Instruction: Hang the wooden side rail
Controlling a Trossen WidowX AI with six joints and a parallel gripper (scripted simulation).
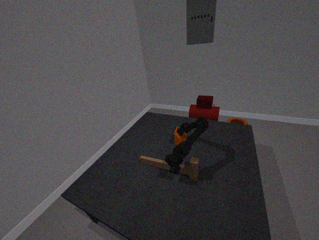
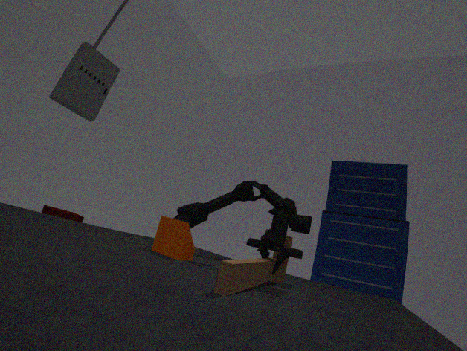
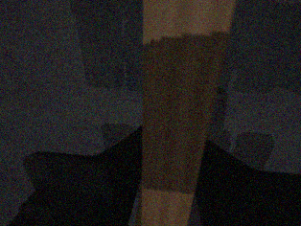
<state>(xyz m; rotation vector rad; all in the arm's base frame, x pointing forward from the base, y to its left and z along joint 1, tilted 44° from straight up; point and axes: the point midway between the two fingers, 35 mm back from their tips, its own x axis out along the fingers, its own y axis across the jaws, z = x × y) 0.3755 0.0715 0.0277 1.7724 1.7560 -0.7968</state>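
Observation:
The wooden rail (image 1: pixel 154 162) (image 2: pixel 243 277) (image 3: pixel 177 110) lies lengthwise, its near end at the side of the upright wooden post (image 1: pixel 194 169) (image 2: pixel 281 276). Its far end appears to rest on the dark table (image 1: pixel 219 201) (image 2: pixel 113 302). My gripper (image 1: pixel 174 171) (image 2: pixel 271 260) (image 3: pixel 167 128) points down and is shut on the rail, close to the post, with one finger on each side. The steel hooks, the slot and its pins cannot be made out, so I cannot tell whether the hooks sit on the pins.
The orange block (image 1: pixel 179 137) (image 2: pixel 173 239) stands on the table near the arm's base. Red objects (image 1: pixel 204 112) (image 2: pixel 62 213) and an orange ring (image 1: pixel 237 119) are beyond the table edge. Blue panels (image 2: pixel 362 241) stand behind the post. A grey box (image 1: pixel 200 30) (image 2: pixel 85 82) hangs high above.

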